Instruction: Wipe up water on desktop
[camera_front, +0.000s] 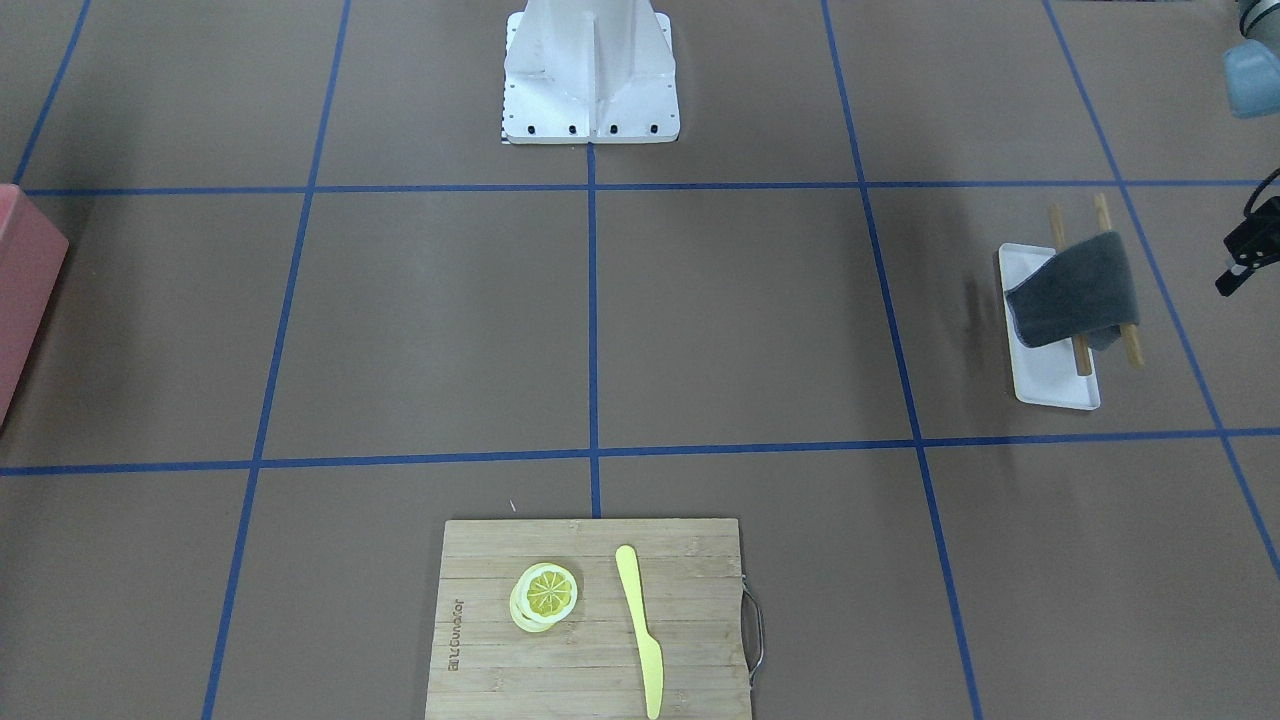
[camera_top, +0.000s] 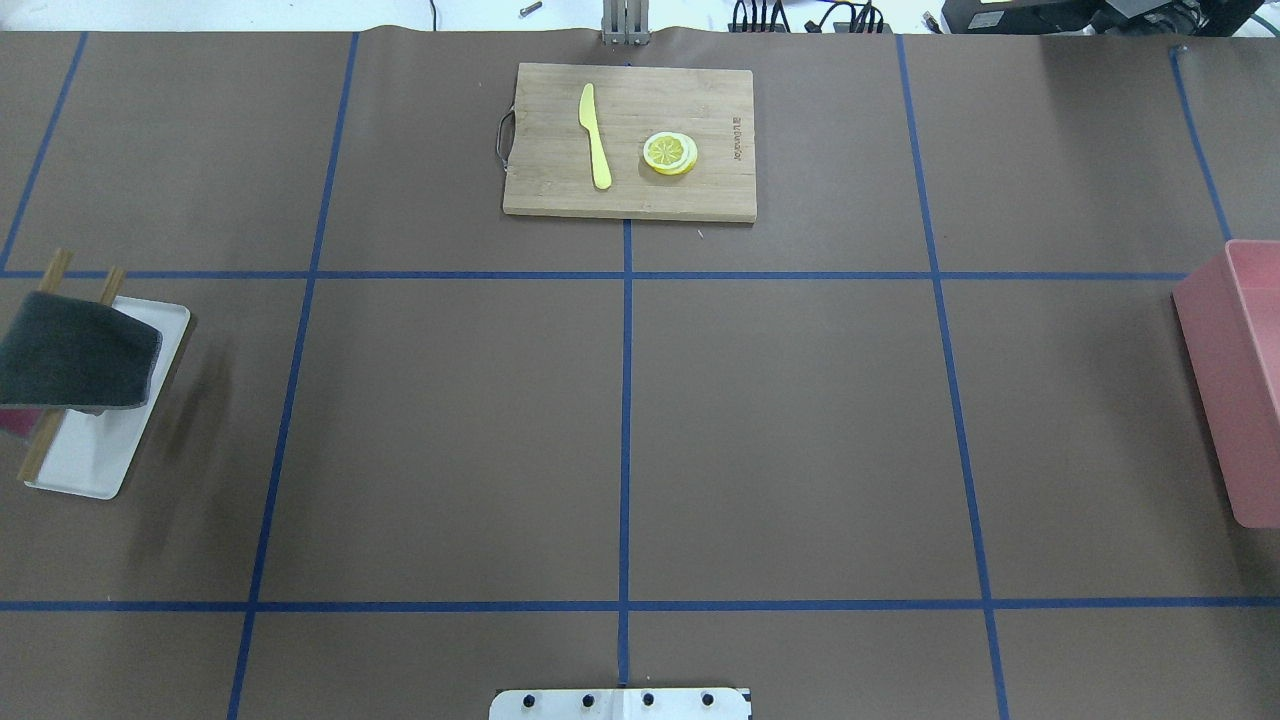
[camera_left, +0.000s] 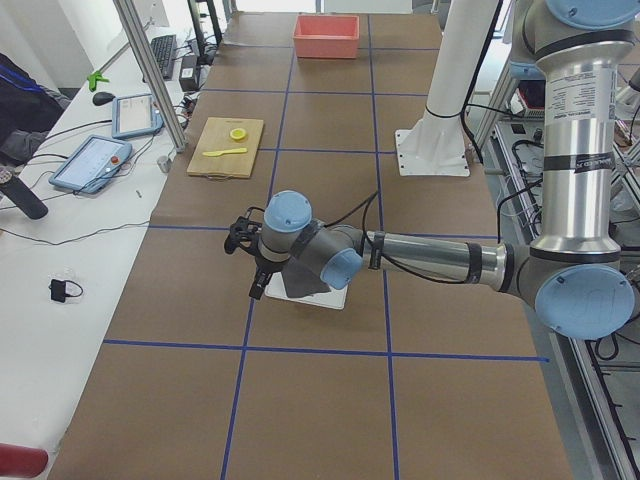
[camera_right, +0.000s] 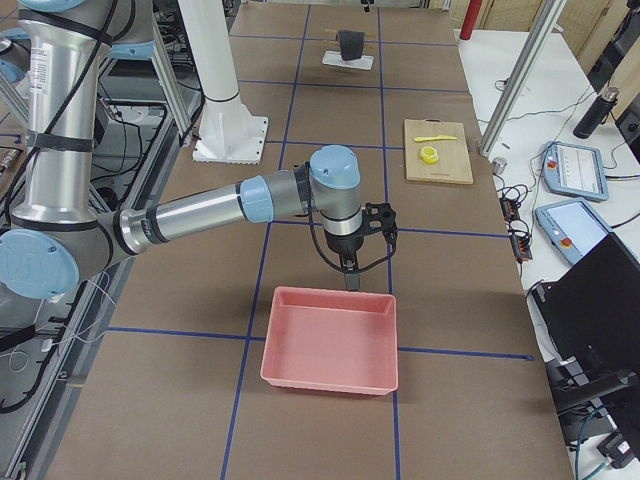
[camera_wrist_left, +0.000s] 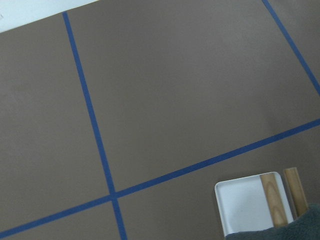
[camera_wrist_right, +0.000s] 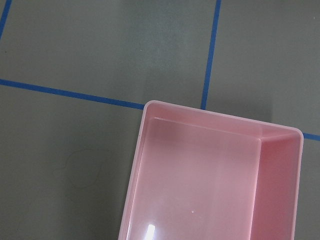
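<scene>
The desktop (camera_top: 450, 430) is matte brown with blue tape lines; I see no clear puddle on it, only a faint curved outline (camera_wrist_right: 80, 167) in the right wrist view. A dark grey cloth (camera_front: 1075, 290) hangs over two wooden bars on a white tray (camera_front: 1055, 385) at the robot's left; it also shows in the overhead view (camera_top: 75, 350). My left gripper (camera_left: 258, 285) hovers just beside that tray; only a black edge of it shows in the front view, and I cannot tell its state. My right gripper (camera_right: 350, 278) hovers over the near rim of a pink bin; I cannot tell its state.
The pink bin (camera_top: 1235, 380) stands at the robot's right end. A bamboo cutting board (camera_top: 630, 140) with a yellow knife (camera_top: 596, 135) and lemon slices (camera_top: 670, 153) lies at the far middle edge. The robot's white base (camera_front: 590, 70) stands at the near middle.
</scene>
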